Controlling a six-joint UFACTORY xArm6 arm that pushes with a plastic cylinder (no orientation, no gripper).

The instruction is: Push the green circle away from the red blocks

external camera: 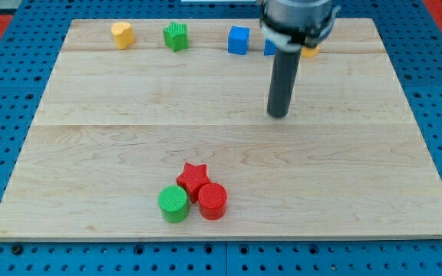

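Because the job is to part one block from two others, the cluster near the view's bottom matters most, and it lies left of centre on the wooden board [90,153]. Going from the view's left: a yellow block [122,34] sits by the top edge, then a green star-like block [176,37] just beside it, both well apart from the work. Lower down, the green circle [173,204] rests touching the red star [193,179] above and to its right, and slightly apart from the red cylinder [212,202] on its right. That packing leaves its left and bottom sides free, so, as I judge it, a push has to come from the red side, wedging between them, or from the top driving it toward the bottom edge. Further right along the top stands a blue cube [239,40]; another blue block and a yellow-orange one are partly hidden behind the arm. My tip [278,115] rests on bare wood right of centre, well apart from every block. There are no fingers to open or close, only the rod, touching nothing.
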